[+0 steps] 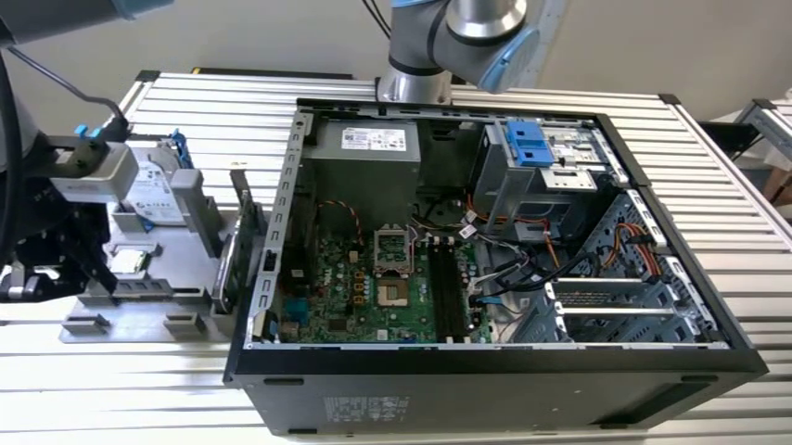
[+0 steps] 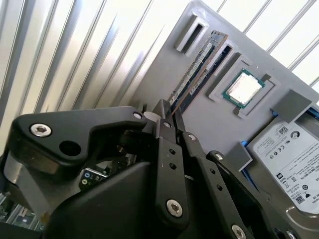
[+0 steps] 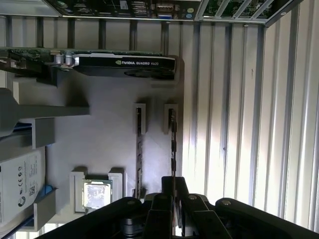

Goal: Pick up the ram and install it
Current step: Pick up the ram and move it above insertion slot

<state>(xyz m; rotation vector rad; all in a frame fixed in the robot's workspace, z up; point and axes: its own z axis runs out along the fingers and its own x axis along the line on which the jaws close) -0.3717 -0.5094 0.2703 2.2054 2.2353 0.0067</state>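
While edge-up above gray tray (image 3: 109,134) | ram (image 3: 173,144) likely light, stiff, fragile | gripper (image 3: 174,188) clamped across its flat faces

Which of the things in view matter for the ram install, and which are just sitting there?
In the job:
- the ram, held above the grey tray, with the gripper at its end
- the long black slots on the motherboard in the open case

Lying about:
- the other stick beside it
- the processor chip
- the hard drive
- the graphics card
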